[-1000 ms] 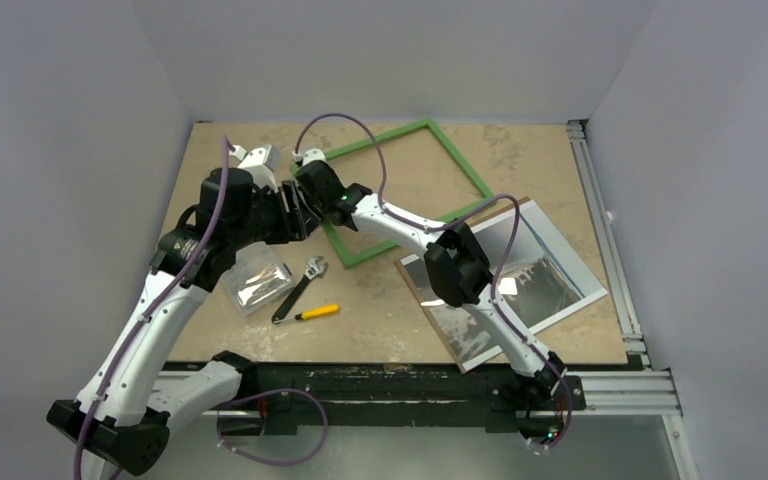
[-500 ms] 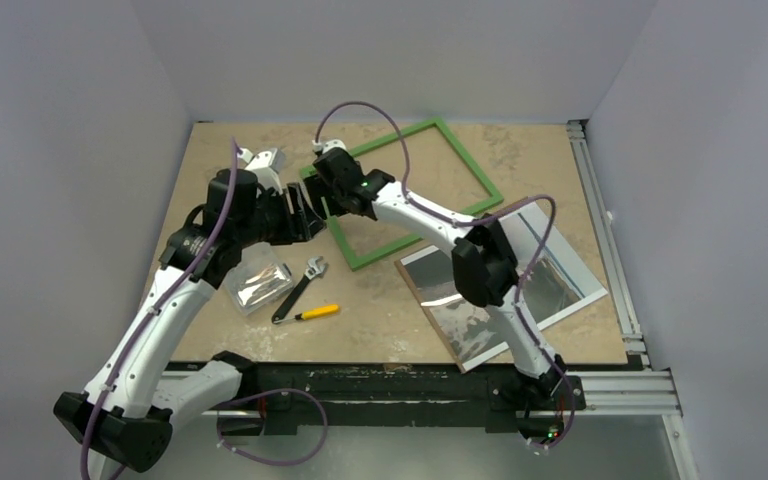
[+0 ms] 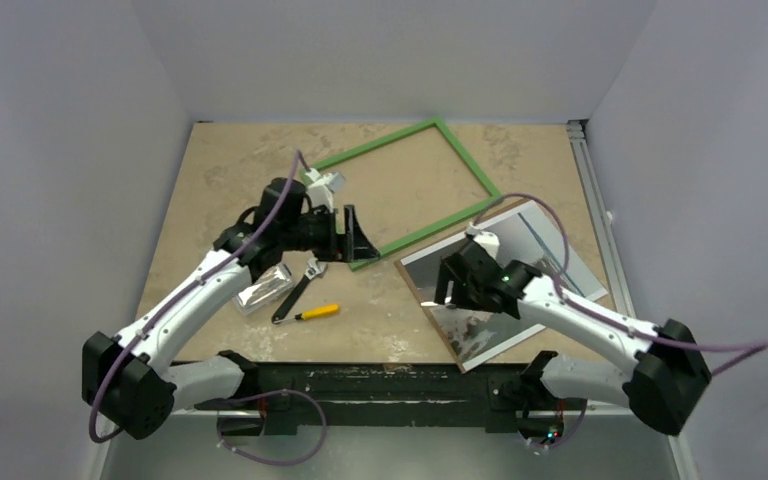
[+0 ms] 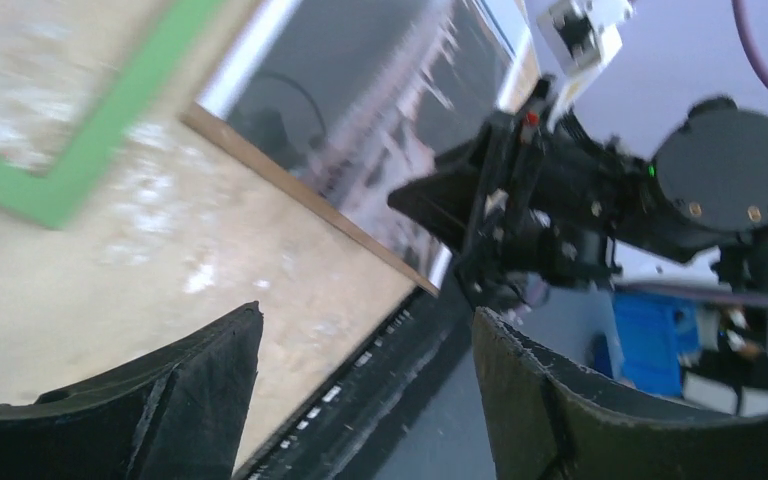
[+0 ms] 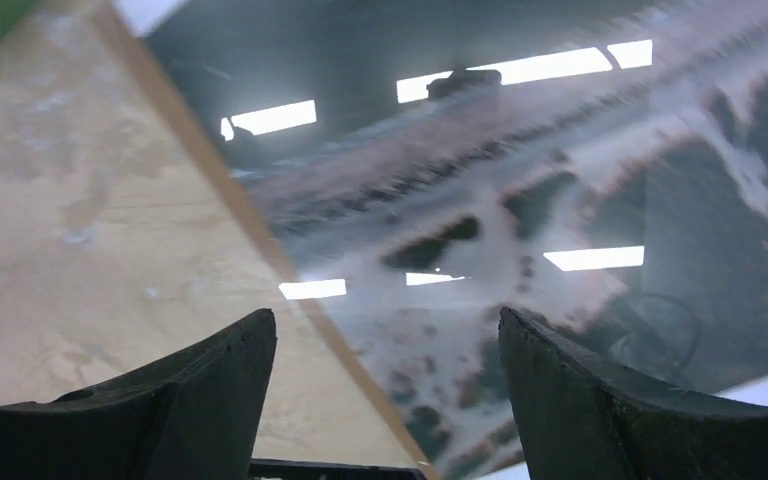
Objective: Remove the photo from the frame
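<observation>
The green frame (image 3: 470,160) lies flat on the far part of the tabletop (image 3: 220,170). The tan tabletop shows through its middle. The photo (image 3: 532,250) is out of the frame. It lies flat on the near right part of the tabletop, on top of a brown backing board (image 5: 207,150). A thin strip of the board peeks out along the photo's left side. The photo is grey, black and white with a thin white border. It is shiny, and lights show on it as bright bars in the right wrist view. The board's far left corner is close to the frame's near side, but I cannot tell if they touch.

The left hand (image 3: 357,240) hangs over the near left corner of the frame. Its two fingers are wide apart and nothing is between them. Its own camera looks across the tabletop at the frame corner, the photo and the right arm (image 4: 600,190).

The right hand (image 3: 447,285) is over the left side of the photo, by the brown strip. Its fingers are wide apart too, and it holds nothing. It does not touch the photo.

Near the left hand, on the near side, lie three small things. There is a silver wrench (image 3: 300,285), a small tool with a yellow handle (image 3: 317,312) and a shiny foil bag (image 3: 260,288). The bag is just beside the wrench, on its left.
</observation>
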Robot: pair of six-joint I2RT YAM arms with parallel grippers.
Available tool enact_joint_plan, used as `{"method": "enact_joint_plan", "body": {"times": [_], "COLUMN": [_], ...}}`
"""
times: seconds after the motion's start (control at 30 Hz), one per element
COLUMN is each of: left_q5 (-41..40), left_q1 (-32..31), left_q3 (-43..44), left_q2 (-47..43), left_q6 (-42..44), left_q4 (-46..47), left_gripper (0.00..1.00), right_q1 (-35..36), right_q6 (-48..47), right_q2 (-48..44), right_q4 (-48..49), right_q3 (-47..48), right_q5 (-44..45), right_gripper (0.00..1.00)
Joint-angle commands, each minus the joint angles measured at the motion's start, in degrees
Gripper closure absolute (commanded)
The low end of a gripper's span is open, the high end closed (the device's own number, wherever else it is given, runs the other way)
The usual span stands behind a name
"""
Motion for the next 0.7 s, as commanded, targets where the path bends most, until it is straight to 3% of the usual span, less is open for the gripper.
{"method": "enact_joint_plan", "body": {"times": [0.0, 0.17, 0.33, 0.6, 0.67], "left_q5": [7.0, 9.0, 11.0, 11.2, 11.5], "left_q1": [-9.2, -16.3, -19.5, -22.9, -23.0], "left_q3": [-2.6, -2.1, 1.7, 10.0, 13.8], "left_q2": [4.2, 12.2, 19.2, 31.2, 35.8], "left_q6": [-7.9, -16.0, -20.2, -20.5, -19.6], "left_q4": [12.0, 21.1, 25.3, 24.6, 24.2], "left_gripper": [0.26, 0.25, 0.25, 0.27, 0.29], "right_q1": [-5.7, -20.7, -37.4, -63.1, -67.1], "right_q6": [13.5, 14.0, 7.7, 2.1, 1.1], "right_q2": [-14.6, -27.8, -25.4, -20.3, -19.1], "right_q4": [-0.4, -2.6, -2.1, 5.0, 5.9], "right_q3": [-10.2, -14.8, -13.0, -15.2, -15.7], "right_q5": [3.2, 5.6, 4.2, -3.6, -1.9], "right_gripper": [0.21, 0.22, 0.27, 0.59, 0.62]}}
